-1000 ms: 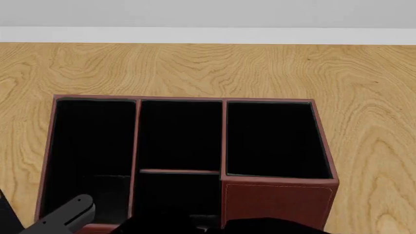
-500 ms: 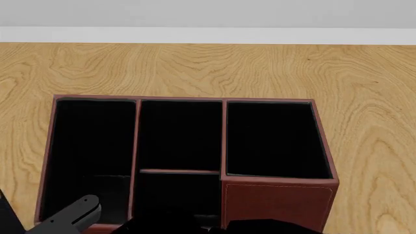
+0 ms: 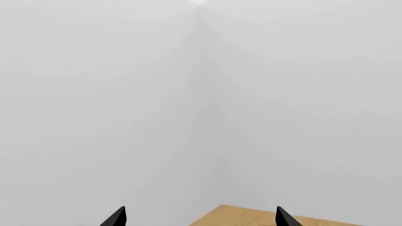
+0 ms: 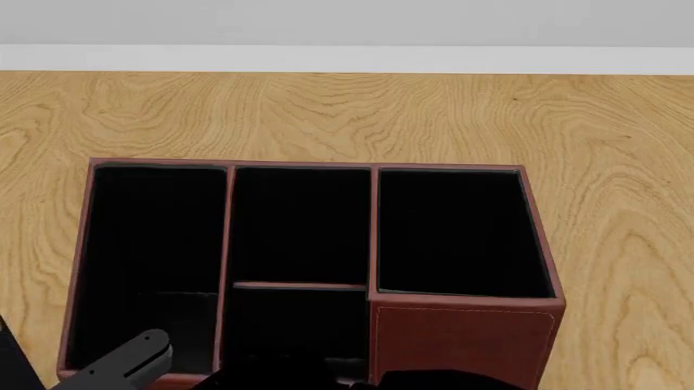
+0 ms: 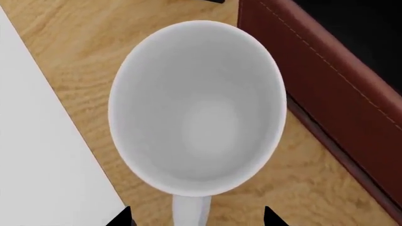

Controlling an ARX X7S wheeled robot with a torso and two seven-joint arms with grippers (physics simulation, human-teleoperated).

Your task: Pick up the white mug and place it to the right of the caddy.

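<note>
The white mug [image 5: 197, 110] stands upright on the wooden table in the right wrist view, seen from straight above, its handle [image 5: 190, 211] pointing toward the camera. It sits right beside the wall of the reddish-brown caddy [image 5: 326, 99]. My right gripper [image 5: 196, 217] is open above the mug, one fingertip on each side of the handle, not touching it. In the head view the caddy [image 4: 461, 333] fills the middle, its black compartments empty; the mug is hidden there. My left gripper [image 3: 199, 217] is open and empty, facing a blank wall.
A grey arm link [image 4: 125, 366] shows at the head view's lower left, in front of the caddy. The wooden table [image 4: 358, 114] runs back to a white wall. A white surface [image 5: 44, 165] borders the table beside the mug.
The grey arm link at the head view's lower left has shifted slightly right and down. The caddy has not moved.
</note>
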